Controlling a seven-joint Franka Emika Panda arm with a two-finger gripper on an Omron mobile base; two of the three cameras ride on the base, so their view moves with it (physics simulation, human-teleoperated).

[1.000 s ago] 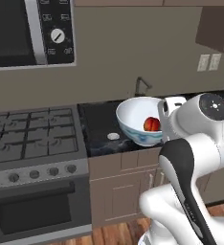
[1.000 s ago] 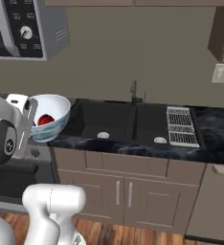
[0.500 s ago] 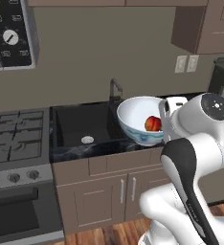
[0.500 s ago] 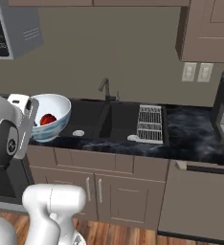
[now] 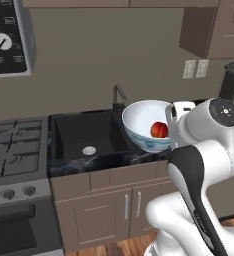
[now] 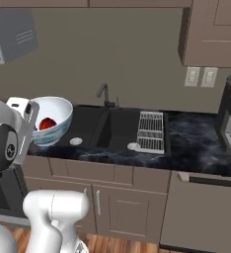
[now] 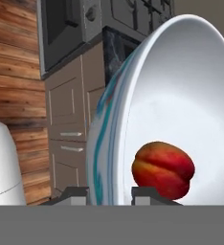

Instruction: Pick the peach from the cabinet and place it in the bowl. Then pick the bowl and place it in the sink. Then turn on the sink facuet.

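- The gripper [image 7: 109, 194] is pinching the rim of the white bowl [image 5: 144, 125], one finger inside and one outside.
- The peach [image 5: 159, 130] lies in the bowl, low against its inner wall.
- The bowl hangs tilted in the air near the front of the counter, just in front of the black sink [image 5: 84, 137].
- To do this well, keep the bowl level so the peach stays in, move it forward over the basin, and lower it before letting go.
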